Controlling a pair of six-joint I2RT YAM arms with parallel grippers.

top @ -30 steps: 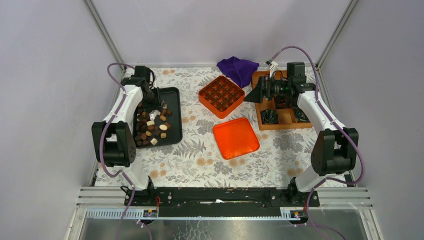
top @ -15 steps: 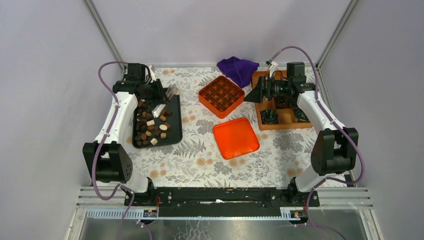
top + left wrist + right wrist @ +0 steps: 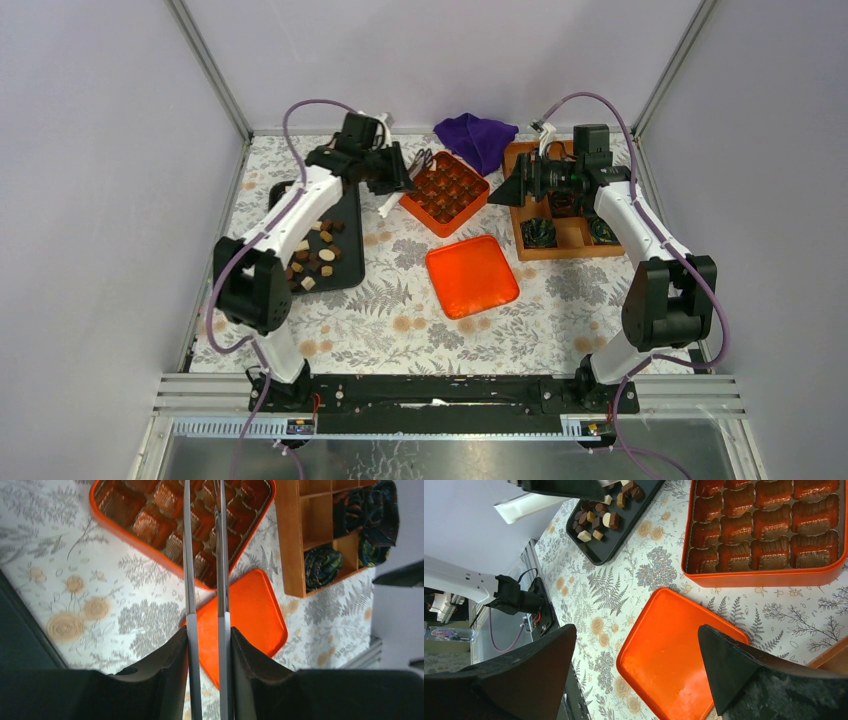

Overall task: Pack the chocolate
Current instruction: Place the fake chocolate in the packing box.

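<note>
Flat floral-print table (image 3: 400, 320), walled in pale on three sides, loads of bare cloth along the near half. Glossy black tray (image 3: 350, 272) hugging the left edge. Wooden divider tray (image 3: 565, 253) far right. Square orange box (image 3: 420, 215) of ribbed cups mid-back, smooth round-cornered lid (image 3: 471, 276) just in front, not touching. Right gripper (image 3: 636, 630) over that wooden tray, fingers wide, gripping nothing. Left gripper (image 3: 207, 635) pinched narrow on thin metal tweezers (image 3: 220, 555) reaching over the box; can't tell what's at the tips. Chocolate (image 3: 312, 252), little brown and cream lumps, sitting on the black tray.
</note>
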